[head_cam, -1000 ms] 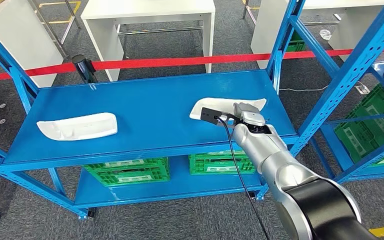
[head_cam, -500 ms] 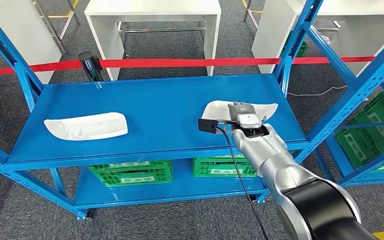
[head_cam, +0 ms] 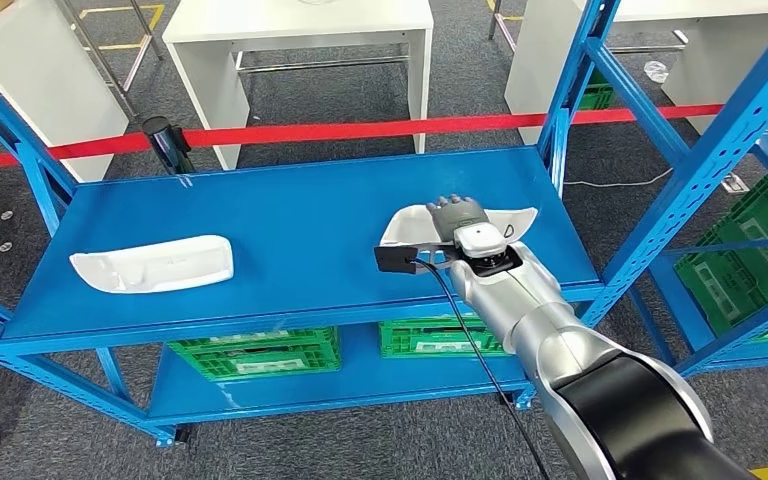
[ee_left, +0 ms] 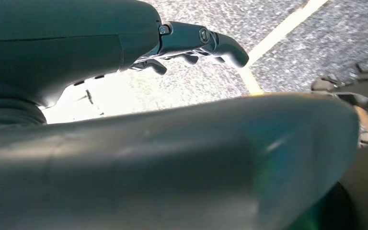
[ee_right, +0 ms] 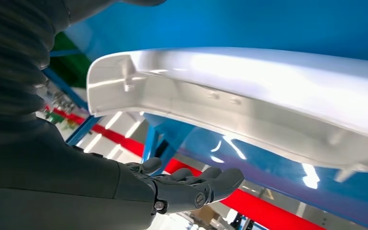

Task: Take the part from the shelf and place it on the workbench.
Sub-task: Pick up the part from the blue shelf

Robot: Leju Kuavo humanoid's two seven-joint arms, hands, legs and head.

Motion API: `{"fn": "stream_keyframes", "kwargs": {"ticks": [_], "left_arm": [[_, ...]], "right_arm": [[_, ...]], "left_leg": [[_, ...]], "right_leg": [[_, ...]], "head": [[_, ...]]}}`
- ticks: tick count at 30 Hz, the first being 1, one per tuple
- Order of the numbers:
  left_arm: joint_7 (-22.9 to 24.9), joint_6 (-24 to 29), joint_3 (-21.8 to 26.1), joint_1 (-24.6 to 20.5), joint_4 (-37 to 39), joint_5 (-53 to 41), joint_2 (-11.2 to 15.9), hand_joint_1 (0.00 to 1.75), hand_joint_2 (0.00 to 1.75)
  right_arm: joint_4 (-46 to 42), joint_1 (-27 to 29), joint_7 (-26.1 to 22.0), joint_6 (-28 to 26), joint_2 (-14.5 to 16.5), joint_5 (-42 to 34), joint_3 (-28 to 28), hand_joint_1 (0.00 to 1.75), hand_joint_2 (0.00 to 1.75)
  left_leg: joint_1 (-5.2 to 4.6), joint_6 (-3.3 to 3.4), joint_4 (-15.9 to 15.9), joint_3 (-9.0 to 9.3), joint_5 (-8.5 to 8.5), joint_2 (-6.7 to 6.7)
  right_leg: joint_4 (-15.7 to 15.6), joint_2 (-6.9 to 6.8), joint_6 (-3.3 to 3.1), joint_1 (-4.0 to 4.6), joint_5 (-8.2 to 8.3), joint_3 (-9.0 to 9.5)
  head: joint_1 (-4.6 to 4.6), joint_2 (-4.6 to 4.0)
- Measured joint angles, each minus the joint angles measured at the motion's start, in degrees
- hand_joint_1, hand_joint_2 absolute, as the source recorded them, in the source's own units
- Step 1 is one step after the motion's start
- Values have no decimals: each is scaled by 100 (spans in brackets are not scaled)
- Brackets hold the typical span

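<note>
Workshop or warehouse floor, blue steel shelving (head_cam: 290, 235), green crates (head_cam: 255, 350), red barrier tape (head_cam: 360, 128), white workbenches (head_cam: 300, 20)

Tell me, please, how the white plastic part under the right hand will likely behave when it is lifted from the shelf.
The white part looks like a thin hollow shell with small ribs, so it is probably light and fairly stiff. Its glossy surface may slip in the right hand. Being long, it could tilt if held off-centre.
</note>
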Motion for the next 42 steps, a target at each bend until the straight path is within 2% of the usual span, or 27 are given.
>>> {"fn": "stream_keyframes", "kwargs": {"ticks": [3, 7, 8, 9, 10, 11, 12, 13, 14, 15, 16, 17, 19, 20, 21, 22, 26, 32, 33, 34, 37, 38, 42], "left_arm": [[-16, 0, 27, 16, 0, 8, 8, 0, 0], [-19, 0, 30, 18, 0, 9, 10, 0, 0], [-22, 0, 33, 19, -1, 10, 11, 0, 0], [-36, 0, 45, 21, -1, 13, 15, 0, 0], [-52, 0, 58, 21, 0, 15, 17, 0, 0], [-72, 0, 78, 24, 1, 16, 19, 0, 0], [-89, 0, 100, 28, 1, 13, 22, 0, 0], [-95, 0, 120, 30, 0, 9, 23, 0, 0], [-97, 0, 138, 35, -1, 4, 25, 0, 0], [-94, 0, 150, 38, -1, 2, 26, 0, 0], [-91, 0, 161, 41, -1, 2, 26, 0, 0], [-88, 0, 165, 44, 0, 2, 26, 0, 0], [-100, 0, 182, 49, 0, 10, 25, 0, 0], [-115, 0, 194, 50, 0, 17, 25, 0, 0], [-134, 0, 208, 52, 0, 25, 26, 0, 0], [-157, 0, 225, 58, 1, 37, 28, 0, 0], [-254, 0, 279, 98, 5, 98, 38, 0, 0], [-319, 0, 349, 102, 12, 97, 51, 0, 0], [-319, 0, 350, 102, 12, 89, 54, 0, 0], [-320, 0, 351, 101, 11, 83, 55, 0, 0], [-320, 0, 351, 95, 11, 69, 57, 0, 0], [-320, 0, 351, 94, 12, 66, 57, 0, 0], [-319, 0, 351, 89, 11, 60, 57, 0, 0]], "right_arm": [[0, 7, -36, -87, 20, -155, -2, 0, 175], [0, 7, -35, -98, 25, -178, -4, 0, 175], [0, 6, -34, -109, 27, -204, -8, 0, 175], [-1, 6, -25, -147, 34, -291, -34, 0, 175], [-1, 3, -17, -195, 40, -420, -81, 44, 175], [-2, 5, -20, -259, 46, -663, -206, 87, 175], [-3, 7, -47, -338, 46, -934, -395, 131, 175], [-3, 25, -83, -393, 38, -1157, -598, 175, 175], [-4, 53, -122, -437, 28, -1349, -794, 175, 175], [-4, 84, -156, -468, 17, -1441, -926, 175, 175], [-4, 118, -177, -483, 9, -1506, -1007, 175, 175], [-4, 133, -208, -501, 2, -1572, -1064, 175, 175], [-7, 129, -305, -540, -17, -1706, -1178, 175, 175], [-8, 118, -359, -556, -27, -1770, -1227, 175, 175], [-9, 108, -413, -567, -34, -1833, -1274, 175, 175], [-9, 104, -463, -577, -42, -1888, -1320, 175, 175], [-11, 87, -562, -619, -107, -2034, -1491, 175, 175], [-12, 19, -591, -679, -216, -2185, -1634, 175, 175], [-13, 14, -591, -691, -237, -2196, -1644, 170, 175], [-13, 12, -591, -703, -256, -2205, -1660, 148, 175], [-13, 11, -588, -727, -310, -2212, -1720, 22, 175], [-13, 11, -580, -735, -326, -2203, -1729, 0, 175], [-13, 13, -538, -771, -366, -2138, -1731, 0, 175]], "left_leg": [[1, 5, -435, 181, 339, 3], [1, 6, -506, 214, 377, 4], [1, 8, -581, 248, 416, 5], [2, 15, -832, 361, 510, 10], [-3, 32, -1087, 489, 576, 14], [-12, 80, -1318, 605, 630, 12], [-10, 156, -1517, 710, 663, 12], [-9, 234, -1537, 735, 636, 9], [-3, 302, -1538, 740, 629, 7], [7, 337, -1545, 752, 622, 9], [5, 343, -1542, 758, 613, 7], [5, 339, -1540, 770, 606, 2], [2, 316, -1537, 799, 587, -6], [-4, 292, -1536, 807, 578, -8], [-8, 262, -1542, 814, 573, -7], [-20, 248, -1542, 816, 557, -3], [-37, 287, -1592, 854, 579, 7], [-35, 205, -1660, 892, 604, 6], [-34, 194, -1664, 893, 607, 6], [-34, 186, -1667, 894, 610, 6], [-34, 176, -1669, 894, 612, 6], [-34, 176, -1669, 894, 611, 7], [-35, 175, -1668, 894, 611, 7]], "right_leg": [[15, 4, 16, -4, -32, 31], [18, 4, 19, -5, -35, 35], [21, 4, 21, -6, -39, 38], [34, 4, 37, -7, -56, 47], [60, 4, 62, 4, -82, 45], [73, 3, 103, 14, -106, 49], [197, 0, 170, 21, -197, 0], [619, -2, 235, 24, -392, -218], [1069, -4, 289, 15, -574, -457], [1498, -4, 323, 7, -716, -697], [1736, -4, 325, 3, -737, -853], [1530, -4, 308, 3, -567, -783], [721, -6, 247, 16, -168, -418], [367, -8, 217, 34, -40, -258], [149, -8, 192, 51, 15, -160], [67, -5, 188, 58, 15, -121], [38, 14, 194, 52, 45, -88], [39, 19, 135, 57, 38, -87], [40, 18, 132, 57, 38, -88], [41, 18, 129, 58, 38, -88], [42, 18, 125, 58, 40, -87], [42, 18, 124, 58, 40, -87], [41, 19, 125, 49, 41, -85]], "head": [[1, 0], [1, 0], [1, 0], [0, 0], [-1, 0], [2, 0], [6, 0], [10, 0], [15, 0], [17, 0], [17, 0], [17, 0], [16, 0], [17, 0], [17, 0], [16, 0], [15, 0], [15, 0], [15, 0], [15, 0], [16, 0], [16, 0], [16, 0]]}}
